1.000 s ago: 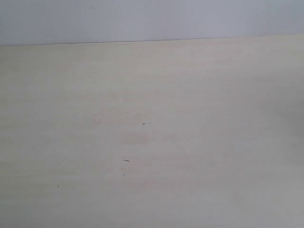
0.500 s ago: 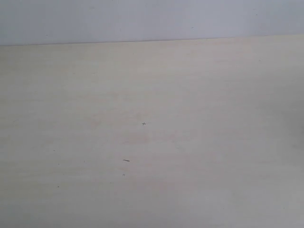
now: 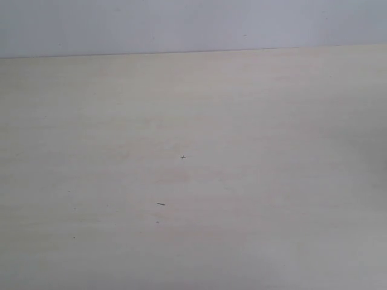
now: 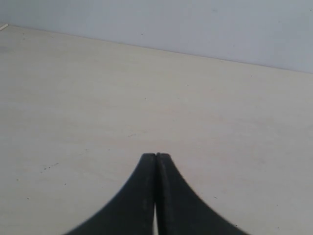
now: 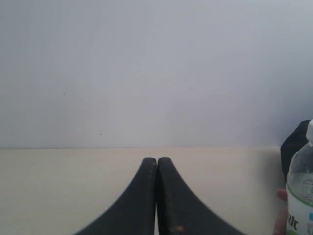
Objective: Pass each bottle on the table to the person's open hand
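The pale beige table [image 3: 242, 121] fills the exterior view, and no bottle, hand or gripper shows on it there. My left gripper [image 4: 156, 155] is shut with nothing between its black fingers, low over the tabletop [image 4: 98, 88]. My right gripper [image 5: 157, 159] is also shut and empty. At the edge of the right wrist view stands one clear bottle [image 5: 302, 196] with a green-white label. Skin of a person's hand [image 5: 280, 215] and a black sleeve [image 5: 293, 147] show beside it. Whether the hand holds it I cannot tell. The other bottles are out of view.
A plain grey-white wall [image 3: 181, 24] runs behind the table's far edge. A few tiny dark specks [image 3: 161, 204] mark the tabletop.
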Controlling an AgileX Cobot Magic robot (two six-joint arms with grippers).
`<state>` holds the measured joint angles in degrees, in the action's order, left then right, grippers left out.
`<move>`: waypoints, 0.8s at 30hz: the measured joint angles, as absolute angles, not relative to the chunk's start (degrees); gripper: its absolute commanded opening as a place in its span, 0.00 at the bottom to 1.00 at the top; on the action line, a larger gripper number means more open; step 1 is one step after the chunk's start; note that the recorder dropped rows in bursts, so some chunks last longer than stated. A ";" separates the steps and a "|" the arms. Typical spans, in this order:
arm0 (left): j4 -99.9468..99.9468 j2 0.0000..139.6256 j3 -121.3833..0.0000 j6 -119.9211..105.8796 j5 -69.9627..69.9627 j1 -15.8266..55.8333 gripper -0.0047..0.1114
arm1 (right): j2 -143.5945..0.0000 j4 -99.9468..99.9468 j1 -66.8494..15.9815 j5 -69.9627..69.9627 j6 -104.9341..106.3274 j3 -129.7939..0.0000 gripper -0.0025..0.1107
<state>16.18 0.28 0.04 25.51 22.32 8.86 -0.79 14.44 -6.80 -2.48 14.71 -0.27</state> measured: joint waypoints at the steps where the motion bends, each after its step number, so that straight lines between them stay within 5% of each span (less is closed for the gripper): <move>1: 16.18 0.28 0.04 25.51 22.32 8.86 0.04 | -0.50 14.33 -6.15 -3.26 14.82 -0.27 0.02; 24: 16.18 0.28 0.04 25.51 22.32 8.86 0.04 | -0.38 14.01 -3.39 -17.27 14.82 -0.27 0.02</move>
<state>16.18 0.28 0.04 25.51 22.32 8.86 -0.38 14.01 -3.39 -17.27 14.82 -0.27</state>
